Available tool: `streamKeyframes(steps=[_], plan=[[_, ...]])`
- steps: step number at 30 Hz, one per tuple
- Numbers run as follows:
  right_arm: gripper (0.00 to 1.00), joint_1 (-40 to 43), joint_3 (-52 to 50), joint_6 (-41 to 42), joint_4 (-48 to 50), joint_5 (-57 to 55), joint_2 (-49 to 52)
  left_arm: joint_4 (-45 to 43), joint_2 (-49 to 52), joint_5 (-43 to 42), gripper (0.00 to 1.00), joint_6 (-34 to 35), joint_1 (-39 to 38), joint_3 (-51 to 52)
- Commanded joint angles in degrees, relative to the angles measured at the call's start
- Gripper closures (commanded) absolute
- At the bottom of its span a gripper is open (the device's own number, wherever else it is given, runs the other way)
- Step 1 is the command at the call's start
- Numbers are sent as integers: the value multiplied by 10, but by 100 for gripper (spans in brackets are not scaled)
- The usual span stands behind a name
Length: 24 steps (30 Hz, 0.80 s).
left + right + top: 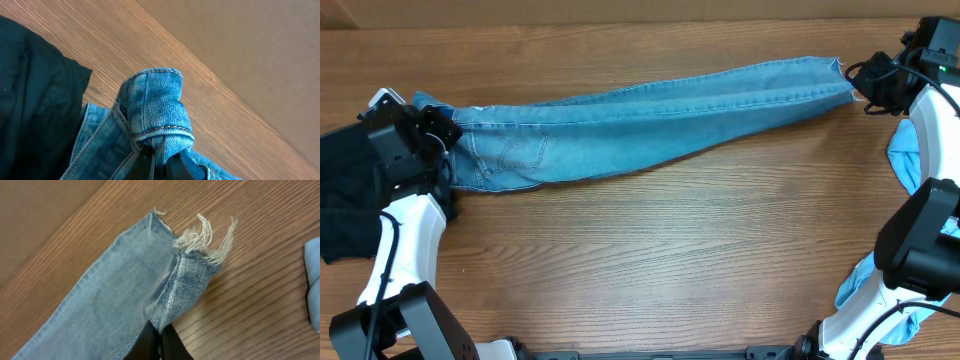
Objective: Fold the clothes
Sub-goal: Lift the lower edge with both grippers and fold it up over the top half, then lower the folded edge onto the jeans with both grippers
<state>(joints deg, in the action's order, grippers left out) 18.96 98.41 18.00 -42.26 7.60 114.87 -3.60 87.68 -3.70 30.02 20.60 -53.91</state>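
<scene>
Far left: black garment [338, 195], heaped at the edge of the table [650, 260]. Left: left gripper [162, 167], clamped shut on the waistband of the jeans [660, 108]. Centre: jeans held up off the table, long axis running left to right, waist leftward, frayed hem rightward, stretched between both claws. Right: right gripper [161, 342], pinched shut on the hem. Far right: sky-blue T-shirt [908, 165], bunched. Each end is held by its nearer arm; an end-to-end fold is judged next.
</scene>
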Motion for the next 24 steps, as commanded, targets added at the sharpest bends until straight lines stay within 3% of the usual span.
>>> streamKeyframes(steps=[1,9,14,16,17,18,19,20,22,24], plan=[[96,9,22,16,-6,-63,3,-29,16,73,96,2,9,-18],[96,9,22,30,-73,-90,3,-40,49,73,96,2,4,-18],[96,5,22,31,-65,-91,8,-48,72,72,96,3,2,-18],[95,-10,22,31,-17,-90,26,-85,98,70,96,2,-10,-23],[84,-22,22,11,56,-81,45,-88,116,54,96,0,-12,-42],[45,-36,22,-37,133,-53,70,-73,143,38,96,0,-12,-81],[0,-51,24,-77,172,-27,94,-45,173,35,92,-1,-12,-128],[0,-65,26,-80,163,-37,109,0,198,18,72,-15,-12,-181],[0,-76,26,-80,129,-73,111,127,218,-2,65,-52,-13,-276],[0,-75,30,-80,97,-80,109,189,213,-9,33,-58,-13,-313]])
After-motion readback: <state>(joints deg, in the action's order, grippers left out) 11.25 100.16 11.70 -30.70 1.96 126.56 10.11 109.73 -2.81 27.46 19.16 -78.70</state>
